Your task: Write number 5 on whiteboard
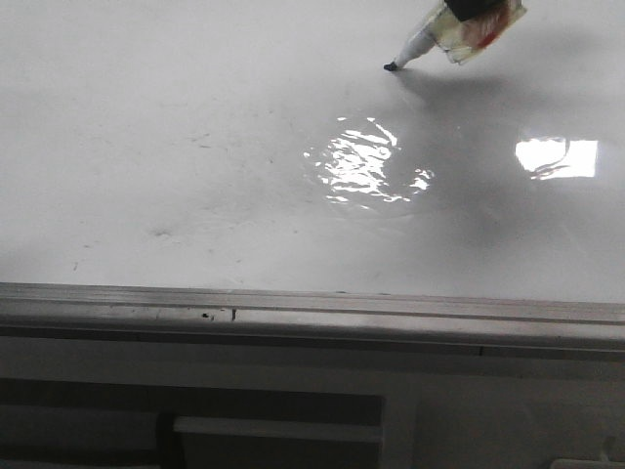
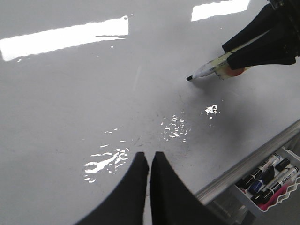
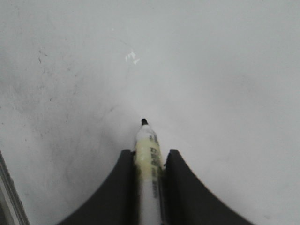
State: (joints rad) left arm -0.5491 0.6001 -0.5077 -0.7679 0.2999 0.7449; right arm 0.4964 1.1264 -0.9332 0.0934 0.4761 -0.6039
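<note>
Grey edge rail [image 1: 312, 303] is bordering the whiteboard [image 1: 195, 147] nearest the front camera.
Right end effector [image 3: 149, 159] is pinching a marker [image 3: 148, 154], its black tip resting at or just above the board's far area. Left end effector [image 2: 150, 164] is hovering with fingers pressed together. No number 5 strokes are showing. A marker tray [image 2: 269, 180] is sitting beside the rail.

Glossy white whiteboard [image 1: 195, 147], black-tipped marker [image 1: 415, 47]
</note>
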